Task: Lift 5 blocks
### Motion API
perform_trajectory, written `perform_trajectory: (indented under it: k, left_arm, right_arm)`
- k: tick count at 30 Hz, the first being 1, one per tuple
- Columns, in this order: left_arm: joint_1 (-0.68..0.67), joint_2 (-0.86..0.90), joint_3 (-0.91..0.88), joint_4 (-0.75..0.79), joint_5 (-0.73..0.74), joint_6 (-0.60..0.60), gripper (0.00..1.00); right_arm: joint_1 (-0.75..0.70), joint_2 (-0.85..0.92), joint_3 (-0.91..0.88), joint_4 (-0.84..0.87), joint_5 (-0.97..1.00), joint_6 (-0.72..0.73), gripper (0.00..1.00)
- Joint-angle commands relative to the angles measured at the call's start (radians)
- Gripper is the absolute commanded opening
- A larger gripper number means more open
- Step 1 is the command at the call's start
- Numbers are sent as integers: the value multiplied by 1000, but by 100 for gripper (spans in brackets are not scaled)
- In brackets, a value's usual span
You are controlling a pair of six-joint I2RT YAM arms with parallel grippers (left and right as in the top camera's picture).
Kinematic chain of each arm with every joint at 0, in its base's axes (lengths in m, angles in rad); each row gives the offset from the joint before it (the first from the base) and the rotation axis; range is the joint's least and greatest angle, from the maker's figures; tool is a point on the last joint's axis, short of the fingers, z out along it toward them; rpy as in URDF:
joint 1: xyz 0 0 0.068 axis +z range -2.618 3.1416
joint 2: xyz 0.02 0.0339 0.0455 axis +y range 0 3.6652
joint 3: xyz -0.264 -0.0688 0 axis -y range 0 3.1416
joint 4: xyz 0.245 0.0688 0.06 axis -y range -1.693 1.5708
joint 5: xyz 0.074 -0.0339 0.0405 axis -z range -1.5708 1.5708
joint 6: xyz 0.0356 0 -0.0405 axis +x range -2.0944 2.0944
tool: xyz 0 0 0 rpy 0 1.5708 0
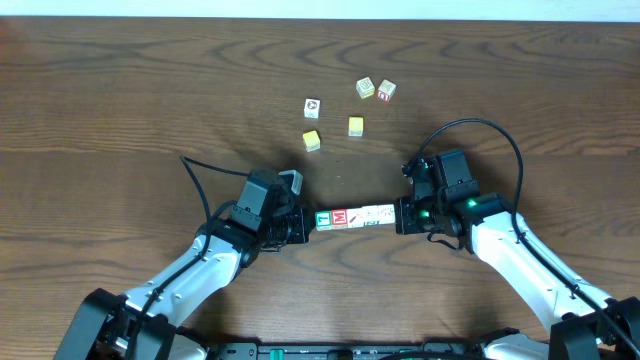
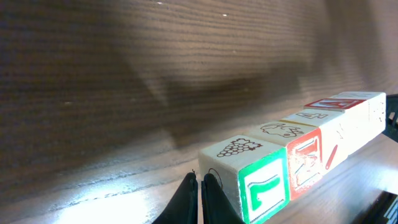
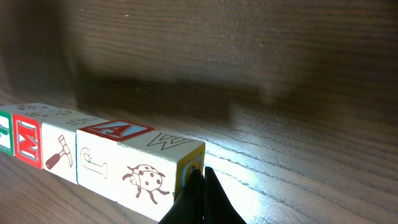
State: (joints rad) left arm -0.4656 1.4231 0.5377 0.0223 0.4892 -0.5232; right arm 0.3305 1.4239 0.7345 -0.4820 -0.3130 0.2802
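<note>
Overhead, centre frame: both clenched grippers, left gripper (image 1: 300, 224) and right gripper (image 1: 403, 216), are squeezing the blocks (image 1: 354, 216) endwise, seemingly for lifting.

Dark brown wood-grain table (image 1: 120, 90). Five loose cubes on it in far-centre cluster: whitish cube (image 1: 313, 106), yellow cube (image 1: 312, 140), second yellow cube (image 1: 356, 126), pale cube (image 1: 365, 88), red-marked cube (image 1: 386, 91) (last two nearly touching). Row of blocks (image 1: 352, 217) nearer front; contact with tabletop unclear, shadow beneath.
</note>
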Motion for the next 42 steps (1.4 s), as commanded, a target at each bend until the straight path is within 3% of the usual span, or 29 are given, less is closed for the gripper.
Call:
perform_trajectory:
  k: [1,42]
  left_arm:
    - [-25,-21,58,20,158,15,7]
    - [-25,-21,73,17,181,35,7]
  right_arm:
    - [49,-19,32,10,-192,-8,1]
    - [49,-22,56,-13,-193,-8,1]
